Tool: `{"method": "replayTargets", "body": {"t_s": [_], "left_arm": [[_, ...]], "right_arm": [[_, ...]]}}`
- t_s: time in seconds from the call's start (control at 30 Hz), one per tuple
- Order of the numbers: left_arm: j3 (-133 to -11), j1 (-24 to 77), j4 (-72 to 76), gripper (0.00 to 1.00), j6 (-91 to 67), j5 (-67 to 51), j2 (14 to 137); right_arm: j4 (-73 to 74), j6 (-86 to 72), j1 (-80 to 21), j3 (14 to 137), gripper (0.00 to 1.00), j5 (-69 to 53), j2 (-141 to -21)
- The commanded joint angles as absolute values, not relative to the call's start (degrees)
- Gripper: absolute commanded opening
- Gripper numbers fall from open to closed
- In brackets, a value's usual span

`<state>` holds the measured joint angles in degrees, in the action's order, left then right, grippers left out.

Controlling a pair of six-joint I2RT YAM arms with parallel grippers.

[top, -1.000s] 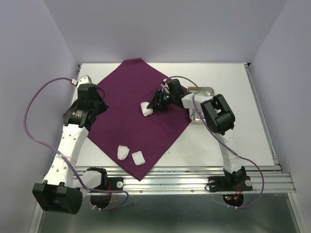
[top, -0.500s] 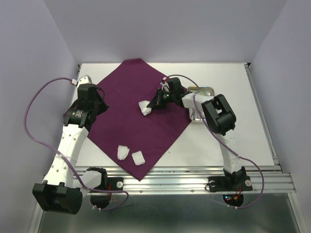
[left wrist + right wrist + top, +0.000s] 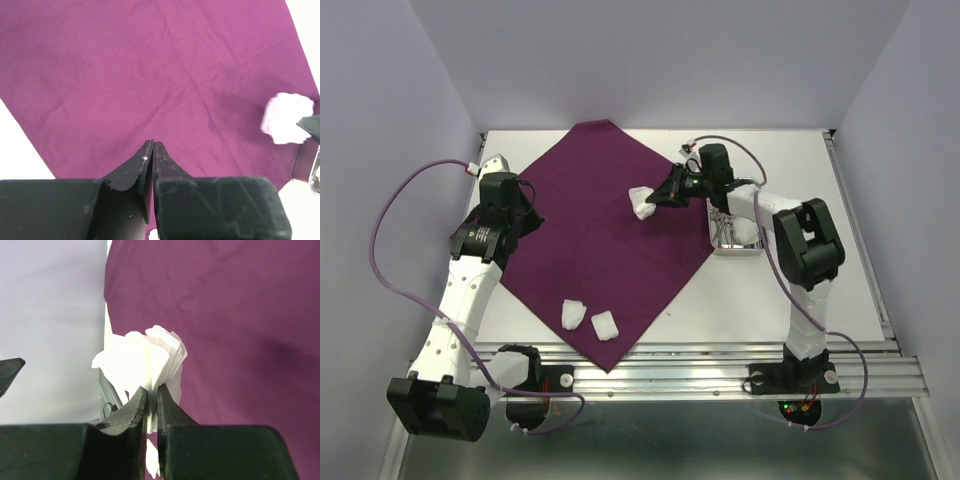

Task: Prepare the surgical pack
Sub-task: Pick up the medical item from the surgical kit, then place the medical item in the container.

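Top external view: one line for each thing seen from above.
Surgical pack (image 3: pixel 595 240): a large maroon matte cloth is lying flat as a diamond on the white counter (image 3: pixel 820 290), with one corner pointing at the far wall and one reaching the near edge.
Loose gauze: a crumpled white pad (image 3: pixel 574 314) and a second pad (image 3: pixel 606 325) are sitting just beside each other on the cloth, close to its near corner.
Steel tray (image 3: pixel 735 250): a shiny rounded rectangle is resting on the counter just beside the cloth's right corner, holding thin metal instruments (image 3: pixel 724 225); the right arm (image 3: pixel 805 245) is crossing over it.
Left arm (image 3: pixel 470 270): it is reaching over the cloth's left edge.
Left wrist view: the cloth is showing soft creases radiating from its middle.
Left fingers (image 3: pixel 145 160): the dark tapered pair is pressing together with only a hairline seam and nothing between, over the cloth.
Right wrist view: purple weave is filling the right side.
Right fingers (image 3: pixel 136 405): they are pinching the held gauze (image 3: pixel 142 360), a fluffy layered white wad. Whether it is touching the cloth cannot be told.
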<state>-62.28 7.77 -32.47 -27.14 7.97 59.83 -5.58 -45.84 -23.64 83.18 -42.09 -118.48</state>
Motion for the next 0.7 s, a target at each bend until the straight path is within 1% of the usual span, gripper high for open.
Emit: {"method": "replayTargets", "body": {"t_s": [0.0,0.1,0.17,0.2,0.33,0.5,0.67], "left_arm": [[-62.1,7.5,-30.9,0.15,-26.1,7.9,59.1],[-62.2,7.6,-30.7,0.15,-25.8,7.6,59.3],[-62.3,7.6,-30.7,0.15,-25.6,7.6,59.7],[-62.3,7.5,-30.5,0.15,-25.4,7.5,59.8],[-62.3,7.5,-30.1,0.15,-25.3,6.9,60.6],[-62.6,7.5,-29.8,0.15,-24.9,6.9,61.2],[-62.6,7.5,-29.8,0.15,-24.7,6.7,61.3]], "right_arm": [[-7.1,-43.3,-18.2,77.4,0.01,-44.4,-111.0],[-6.9,-41.8,-14.8,72.8,0.01,-45.8,-105.9],[-5.6,-40.2,-10.6,68.8,0.01,-46.8,-102.9],[-5.5,-39.9,-7.7,67.6,0.01,-47.4,-102.0],[-4.4,-38.0,-2.2,61.9,0.01,-49.0,-99.2],[-0.2,-33.3,0.3,60.1,0.01,-46.9,-97.8],[4.7,-30.2,1.9,59.7,0.01,-44.6,-98.9]]}}
